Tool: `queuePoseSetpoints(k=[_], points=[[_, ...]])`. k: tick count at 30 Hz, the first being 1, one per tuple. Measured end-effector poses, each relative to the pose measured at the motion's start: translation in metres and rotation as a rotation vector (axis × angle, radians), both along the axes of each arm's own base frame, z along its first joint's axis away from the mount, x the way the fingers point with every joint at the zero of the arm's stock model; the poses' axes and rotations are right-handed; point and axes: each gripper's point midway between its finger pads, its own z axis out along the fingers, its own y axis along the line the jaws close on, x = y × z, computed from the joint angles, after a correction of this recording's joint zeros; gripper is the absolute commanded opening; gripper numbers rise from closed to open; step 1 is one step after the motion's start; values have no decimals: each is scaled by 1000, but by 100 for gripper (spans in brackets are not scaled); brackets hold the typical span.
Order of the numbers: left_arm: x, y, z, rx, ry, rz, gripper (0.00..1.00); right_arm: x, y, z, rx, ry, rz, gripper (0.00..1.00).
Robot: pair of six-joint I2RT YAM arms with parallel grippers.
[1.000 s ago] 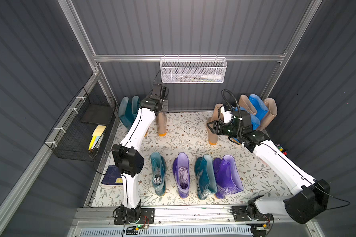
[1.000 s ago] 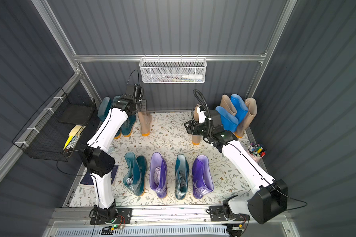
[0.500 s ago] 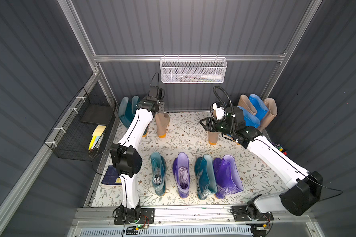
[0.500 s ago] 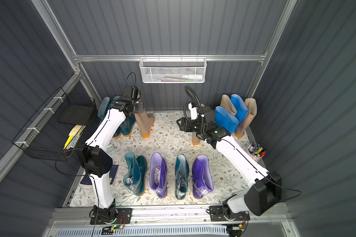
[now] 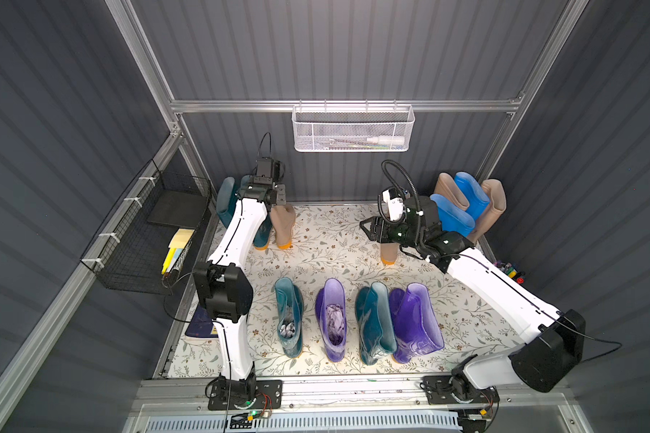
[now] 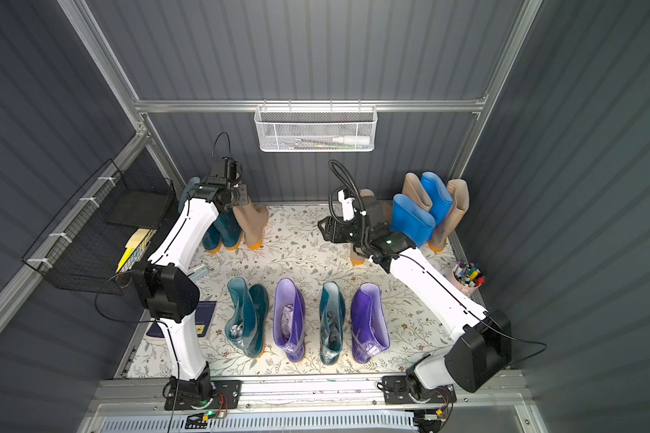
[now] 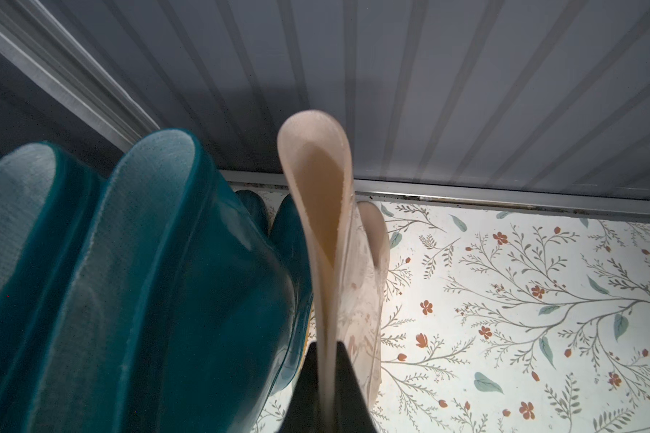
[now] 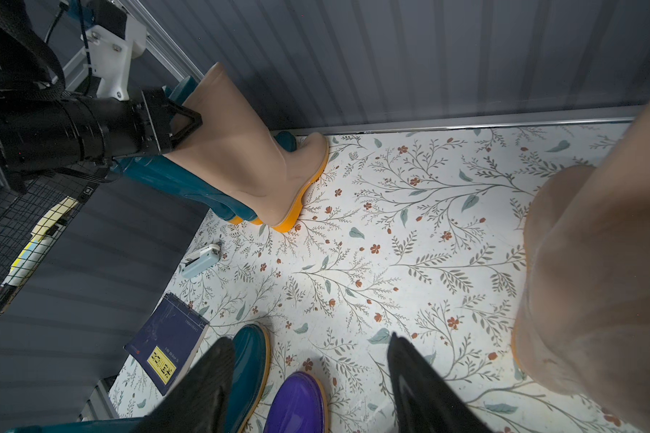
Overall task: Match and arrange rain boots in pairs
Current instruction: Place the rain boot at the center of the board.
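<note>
L hand (image 7: 327,360) pinches the cuff of the tilted beige boot (image 5: 283,225), back of the desk, just beside the teal boots (image 7: 147,262). Grip firm, lift clear, carry twd the other beige boot (image 6: 357,255). R hand (image 8: 310,339) is spread, empty.

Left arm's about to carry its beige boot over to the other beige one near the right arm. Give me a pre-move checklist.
1. Grip, left gripper shut on held beige boot at its cuff: ok.
2. Held boot's sole off the floral mat: cannot tell.
3. Spare arm, right gripper open and empty: ok.
4. Mat bare between held boot and lone beige boot: ok.
5. Front row paired by colour: not ok; teal boot stands beside purple boot.
</note>
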Motion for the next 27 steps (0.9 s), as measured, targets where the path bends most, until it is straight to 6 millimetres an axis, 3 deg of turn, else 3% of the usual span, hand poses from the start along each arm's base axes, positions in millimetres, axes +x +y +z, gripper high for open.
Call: queuePoseSetpoints(k=[11,13,17,18,22,27], points=[[-2,2,-2,-15,-11,29,0,-2,-4,6,-3,-16,-14,68],[-1,2,-2,-17,-12,27,9,-3,-5,9,-1,-22,-15,68],[-1,0,-1,-23,-15,20,49,-3,-7,11,-4,-31,-19,71],[-1,0,-1,-28,-17,18,54,-3,-7,11,-8,-33,-18,71],[-1,-2,4,-41,-28,11,65,-4,-10,17,-48,-49,-10,72],[-3,-5,21,-63,-57,-5,69,2,-18,53,-52,-135,-13,74]])
